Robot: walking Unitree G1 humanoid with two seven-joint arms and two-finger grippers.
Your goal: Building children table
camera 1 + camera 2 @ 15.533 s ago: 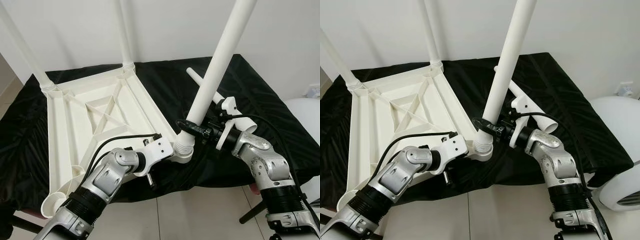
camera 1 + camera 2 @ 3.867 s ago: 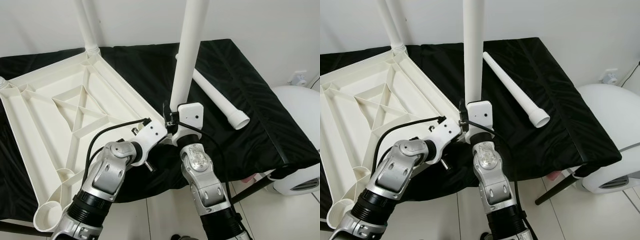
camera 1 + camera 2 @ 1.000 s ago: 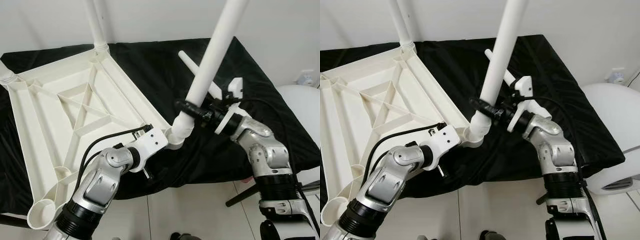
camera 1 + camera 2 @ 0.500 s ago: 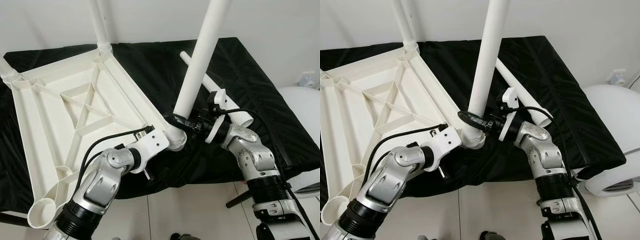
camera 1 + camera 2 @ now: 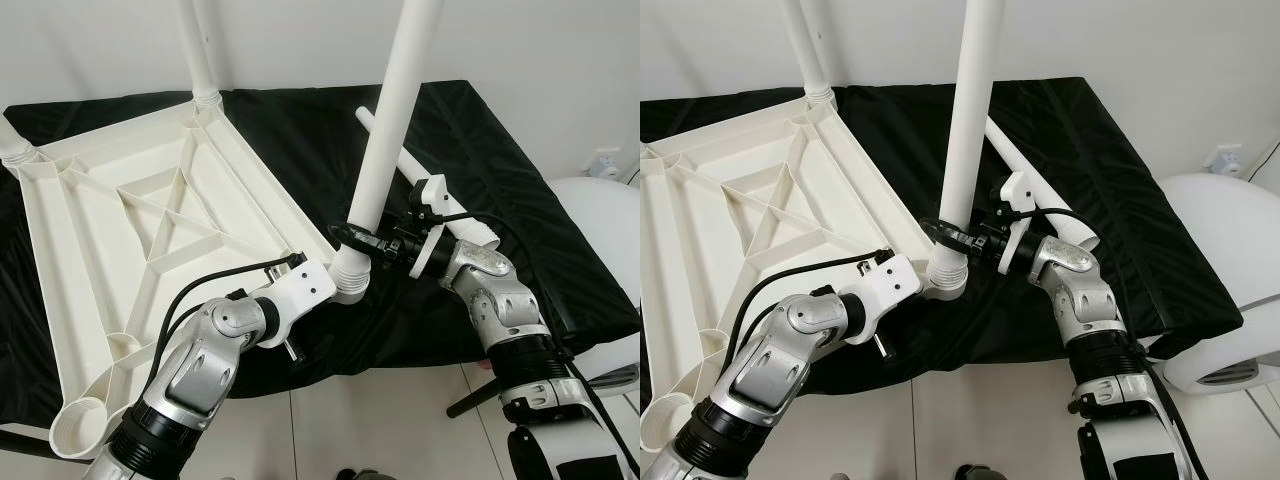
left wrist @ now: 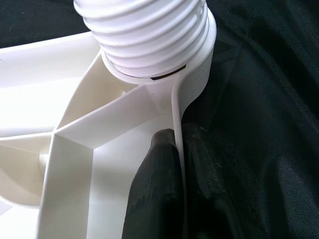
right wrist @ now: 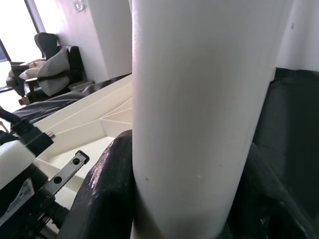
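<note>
Black cloth (image 5: pixel 500 170): spread over the work surface, with every part laid on it.

Table top (image 5: pixel 130 250): white plastic, laid upside down on the cloth, its ribbed underside turned up. Two legs are seen standing at its far corners; an unfilled round socket (image 5: pixel 80 428) is seen at the near left corner.

Upright leg (image 5: pixel 395 110): a white tube, stood almost vertical in the near right corner socket, its ribbed threaded end (image 6: pixel 144 35) seated in the corner collar.

Loose leg (image 5: pixel 1040 195): laid flat on the cloth behind the upright leg, near the right arm.

Left gripper (image 6: pixel 179 164): closed on the table top's thin edge wall just beside the corner socket, one finger (image 6: pixel 157 184) set on each side of the wall.

Right gripper (image 5: pixel 352 240): wrapped around the upright leg low down, just above the threaded end, with the fingers (image 7: pixel 107 194) pressed against the tube on both sides.
</note>
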